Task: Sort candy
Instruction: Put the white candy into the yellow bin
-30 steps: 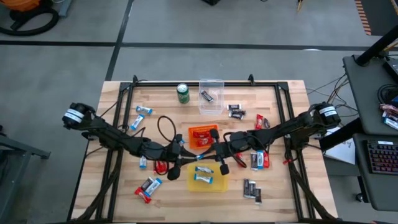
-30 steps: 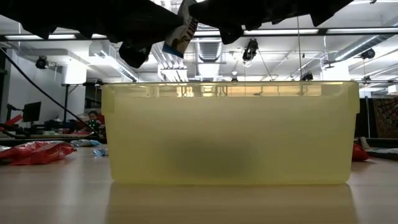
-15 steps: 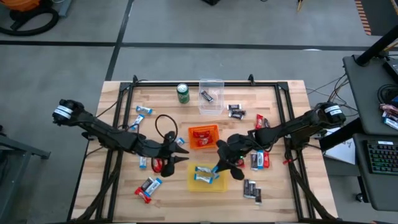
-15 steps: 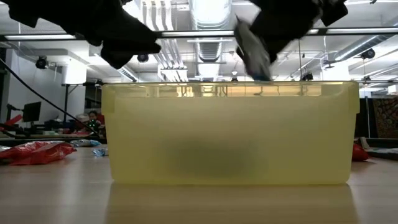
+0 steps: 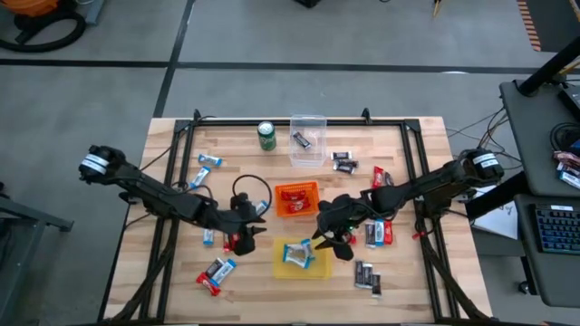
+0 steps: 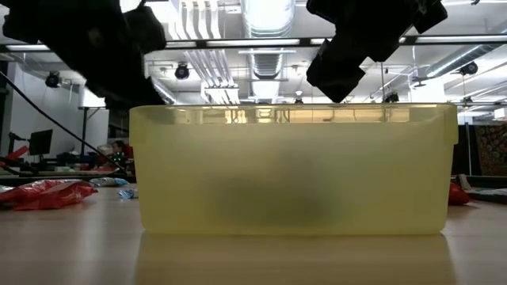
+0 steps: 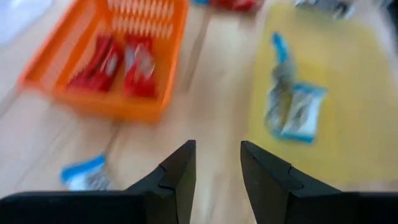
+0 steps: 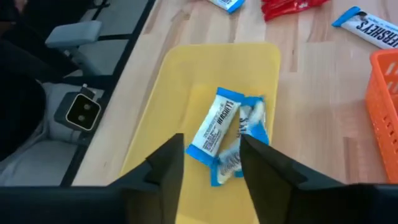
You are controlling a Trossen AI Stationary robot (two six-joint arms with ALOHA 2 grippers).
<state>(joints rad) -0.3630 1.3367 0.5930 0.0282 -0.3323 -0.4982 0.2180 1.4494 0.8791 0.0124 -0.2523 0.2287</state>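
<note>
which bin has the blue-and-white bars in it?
The yellow bin, nearest the table's front edge under the right gripper. It holds blue-and-white candy; the orange bin holds red ones, the clear bin a dark one.

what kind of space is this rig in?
Likely a robotics lab or workshop: exposed ceiling ducts and strip lights, a bare concrete floor, and a keyboard on a desk beside the table.

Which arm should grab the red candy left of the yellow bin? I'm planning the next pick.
Left. Its gripper is beside the red candy, fingers apart; the right gripper is across the yellow bin.
</note>
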